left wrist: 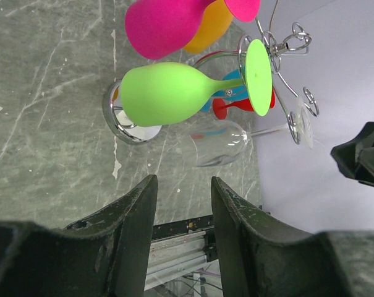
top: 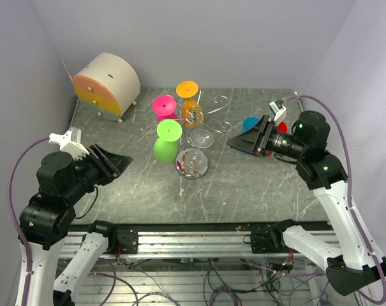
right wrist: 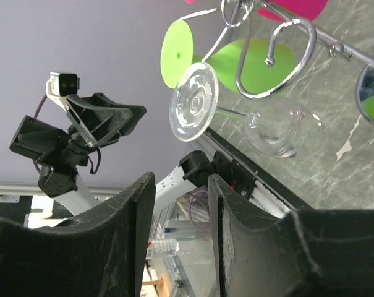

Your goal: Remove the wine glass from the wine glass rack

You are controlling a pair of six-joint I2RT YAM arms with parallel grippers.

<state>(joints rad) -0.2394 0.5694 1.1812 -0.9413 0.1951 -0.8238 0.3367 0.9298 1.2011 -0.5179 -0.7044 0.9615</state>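
Observation:
The wine glass rack [top: 202, 115], silver wire with curled hooks, stands mid-table on a chrome base [top: 193, 164]. Pink [top: 164, 106], orange [top: 188, 90], green [top: 168, 139] and clear [top: 200, 139] wine glasses hang upside down from it. Blue [top: 249, 123] and red [top: 281, 127] glasses show behind my right gripper. My left gripper [top: 118, 163] is open and empty, left of the rack, facing the green glass [left wrist: 168, 93] and the clear glass [left wrist: 217, 142]. My right gripper [top: 236, 144] is open and empty, just right of the rack, facing the clear glass's foot [right wrist: 194, 109].
A round beige drawer box [top: 106, 84] with orange and yellow fronts stands at the back left. The grey marble table [top: 244, 191] ends at a metal rail [top: 193, 239] at the near edge. Walls close the table on the left, back and right.

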